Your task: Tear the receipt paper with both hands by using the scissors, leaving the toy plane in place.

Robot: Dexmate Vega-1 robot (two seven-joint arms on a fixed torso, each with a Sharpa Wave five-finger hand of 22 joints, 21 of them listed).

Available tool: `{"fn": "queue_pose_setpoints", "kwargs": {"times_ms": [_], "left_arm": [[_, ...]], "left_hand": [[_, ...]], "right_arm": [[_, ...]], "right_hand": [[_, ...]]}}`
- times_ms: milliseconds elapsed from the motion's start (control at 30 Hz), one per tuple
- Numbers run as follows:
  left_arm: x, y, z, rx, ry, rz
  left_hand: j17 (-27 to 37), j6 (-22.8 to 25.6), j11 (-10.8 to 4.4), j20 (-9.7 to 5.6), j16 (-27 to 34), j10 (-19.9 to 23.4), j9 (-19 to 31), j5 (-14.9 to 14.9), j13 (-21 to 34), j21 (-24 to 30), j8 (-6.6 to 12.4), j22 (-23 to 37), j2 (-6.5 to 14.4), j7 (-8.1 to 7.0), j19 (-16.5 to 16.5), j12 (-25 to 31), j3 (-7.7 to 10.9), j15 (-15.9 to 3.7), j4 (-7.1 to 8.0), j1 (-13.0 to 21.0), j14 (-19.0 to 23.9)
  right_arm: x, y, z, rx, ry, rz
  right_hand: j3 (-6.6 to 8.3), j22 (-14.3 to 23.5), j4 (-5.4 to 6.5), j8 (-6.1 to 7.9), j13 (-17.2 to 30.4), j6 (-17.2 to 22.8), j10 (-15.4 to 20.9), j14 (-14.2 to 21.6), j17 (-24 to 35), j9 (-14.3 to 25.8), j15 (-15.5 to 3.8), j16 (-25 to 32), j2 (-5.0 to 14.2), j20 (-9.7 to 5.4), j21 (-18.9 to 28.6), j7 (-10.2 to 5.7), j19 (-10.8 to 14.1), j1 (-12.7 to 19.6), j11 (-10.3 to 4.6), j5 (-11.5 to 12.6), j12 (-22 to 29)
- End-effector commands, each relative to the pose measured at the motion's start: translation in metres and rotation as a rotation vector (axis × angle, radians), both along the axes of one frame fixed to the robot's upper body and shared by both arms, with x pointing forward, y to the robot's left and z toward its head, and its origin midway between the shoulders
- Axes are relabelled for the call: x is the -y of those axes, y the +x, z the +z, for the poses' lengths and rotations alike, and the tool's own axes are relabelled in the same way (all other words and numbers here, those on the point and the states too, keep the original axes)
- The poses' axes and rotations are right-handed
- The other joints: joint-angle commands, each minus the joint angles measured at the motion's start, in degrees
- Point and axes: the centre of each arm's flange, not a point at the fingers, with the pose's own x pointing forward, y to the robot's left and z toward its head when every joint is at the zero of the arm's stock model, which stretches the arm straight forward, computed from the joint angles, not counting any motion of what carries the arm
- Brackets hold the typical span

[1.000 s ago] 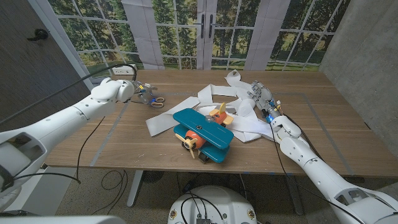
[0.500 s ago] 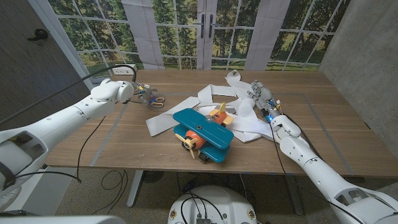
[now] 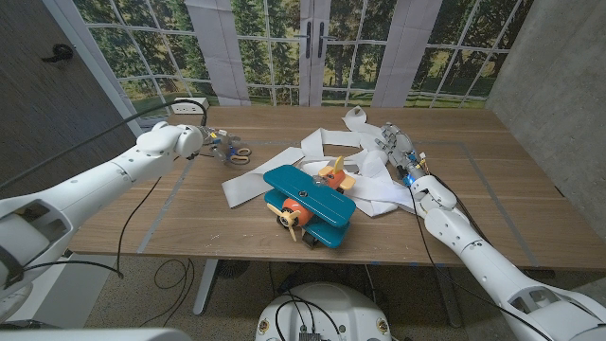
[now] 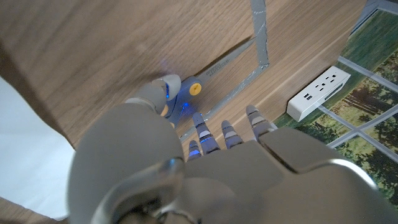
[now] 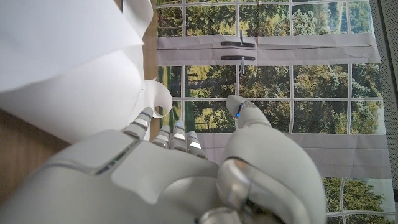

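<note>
The left hand hangs over the scissors, which lie on the table to the left of and behind the toy plane. In the left wrist view the fingers reach down toward the scissors with the thumb beside the yellow pivot, but I cannot tell whether the hand actually grips them or only touches them. A strip of grey tape on the wood runs just past the blades, and a white power strip sits at the table's far edge beyond them. The right hand stands to the right of the plane, up against the receipt paper; in the right wrist view its fingers are spread with the thumb held apart, holding nothing, the fingertips near a curl of the paper. The paper lies in loose white loops and folds behind and on both sides of the plane, one flat piece sticking out to the plane's left between it and the scissors, another spreading to its right below the right hand. The plane, teal with an orange nose, sits at the table's middle, partly over the paper. Behind the table hangs a backdrop printed with windows and trees.
</note>
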Motion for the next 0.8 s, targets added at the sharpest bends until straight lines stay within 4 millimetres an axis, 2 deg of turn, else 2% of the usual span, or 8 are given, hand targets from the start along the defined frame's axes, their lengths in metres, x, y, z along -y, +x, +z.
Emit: {"fn": "queue_pose_setpoints", "kwargs": {"times_ms": [33,400,800], "left_arm": [[-0.0077,0.0050,-0.0065,-0.003,0.004,-0.006],[-0.0056,0.0077,-0.0129,-0.012,-0.005,-0.035],[-0.0043,0.0061,-0.0133,-0.013,-0.004,-0.045]], "left_hand": [[0.0,-0.6,-1.15,-0.22,0.2,0.0,0.1,0.5,0.0,0.3,-0.08,0.2,0.2,0.03,0.0,0.4,0.45,-0.19,-0.06,1.0,-0.5],[-0.1,-0.8,-1.38,-0.36,0.2,0.3,0.1,0.8,0.0,0.3,0.00,0.2,0.4,-0.21,0.1,0.6,0.57,-0.51,-0.25,1.8,-0.5],[-0.2,-0.5,-2.01,-1.06,0.9,5.2,0.1,1.3,-0.1,0.5,0.38,0.1,0.1,-0.92,0.7,2.4,0.45,-2.02,-0.31,3.1,1.8]], "right_arm": [[-0.0046,0.0008,0.0009,0.011,-0.005,0.012],[-0.0063,-0.0009,0.0003,0.007,0.007,0.009],[-0.0081,-0.0017,-0.0024,0.002,0.019,0.015]], "right_hand": [[0.67,0.1,-0.11,0.16,0.2,0.2,-0.1,0.0,0.1,0.2,0.03,0.3,-0.11,0.70,-0.1,-0.11,-0.2,0.9,-0.12,0.9,0.1],[1.17,0.1,-0.37,0.17,0.2,0.2,-0.1,0.0,0.1,0.2,0.05,0.3,-0.31,0.75,0.0,-0.28,-0.2,1.1,-0.21,2.1,0.1],[1.61,0.1,-0.54,0.20,0.2,0.4,0.0,0.2,0.1,0.2,-0.08,0.4,-0.47,0.77,-0.1,-0.39,-0.2,1.3,-0.28,3.2,0.1]]}}
